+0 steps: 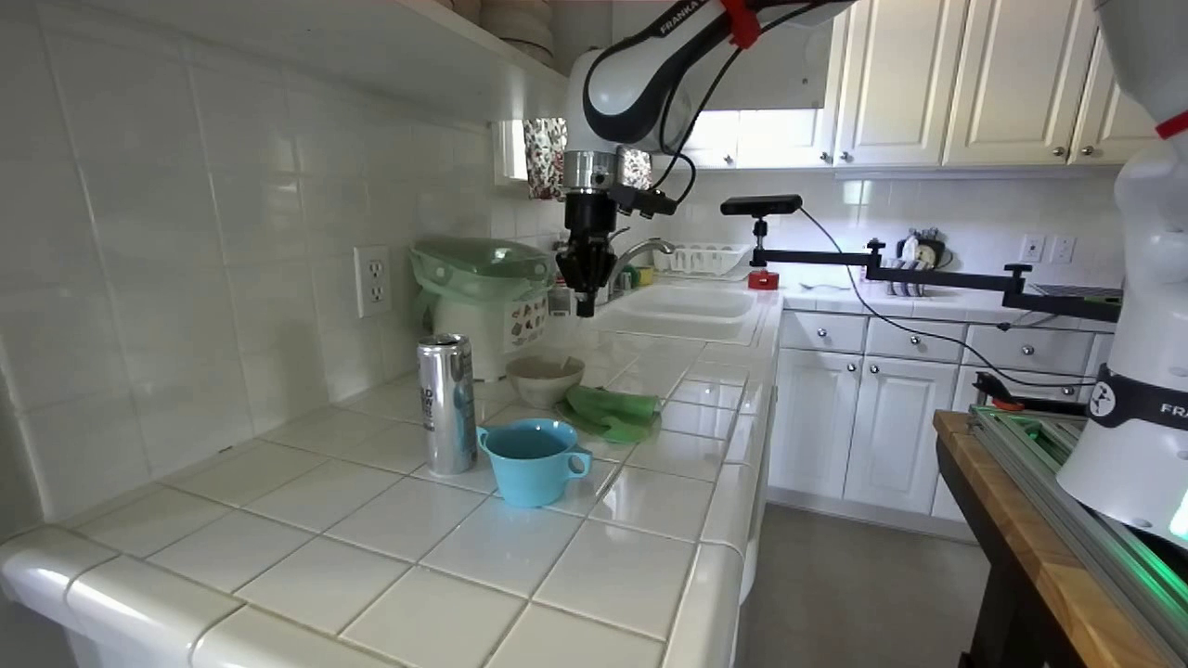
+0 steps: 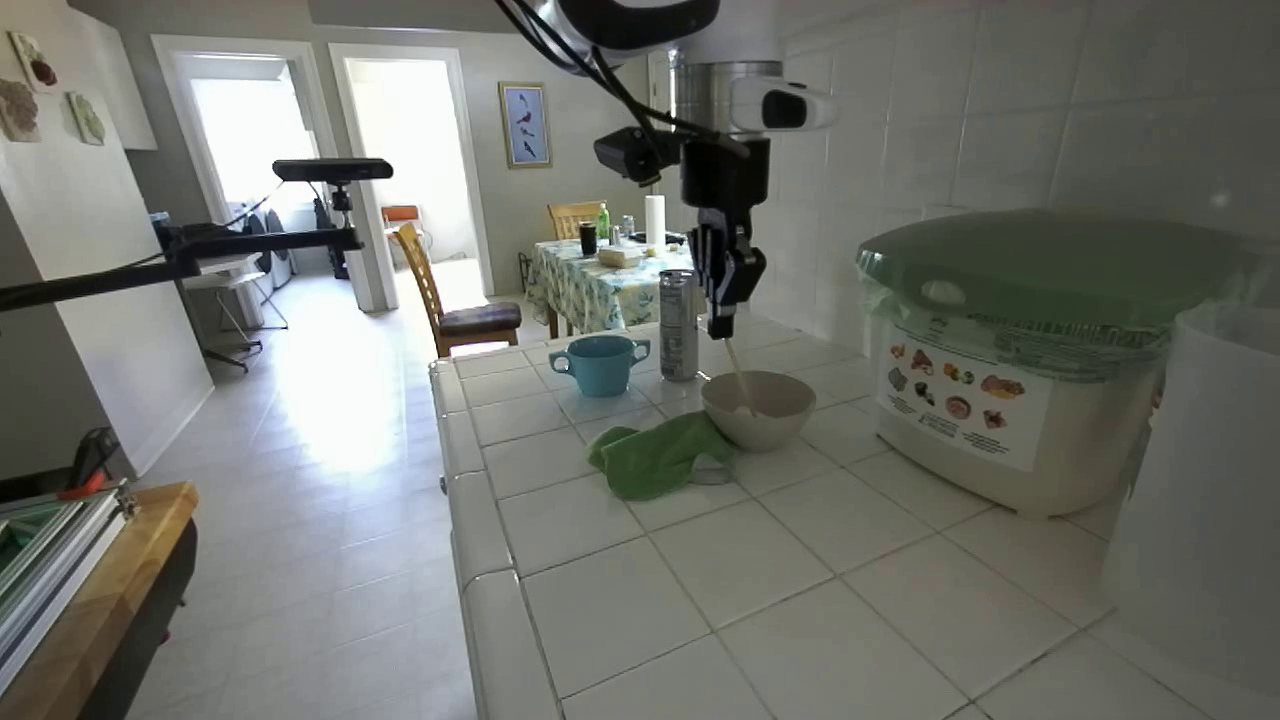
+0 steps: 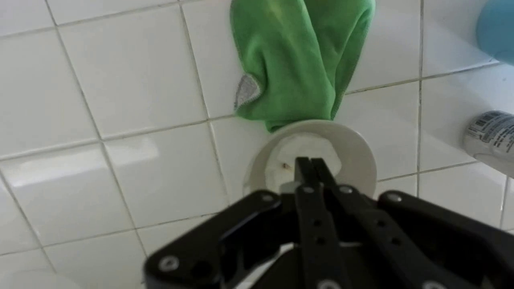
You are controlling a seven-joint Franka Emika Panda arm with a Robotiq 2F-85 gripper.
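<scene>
End effector [image 3: 311, 161] clenched above bowl [image 2: 768, 432]; grip on stick [image 2: 741, 378] unclear.
Bowl on bench [image 2: 740, 575], right of cloth [image 2: 660, 455] in an exterior view; probably stiff, breakable: take rim. Stick likely light: take top.

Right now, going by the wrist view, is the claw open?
No, the claw has its two fingers together at the tips, seen against the bowl.
</scene>
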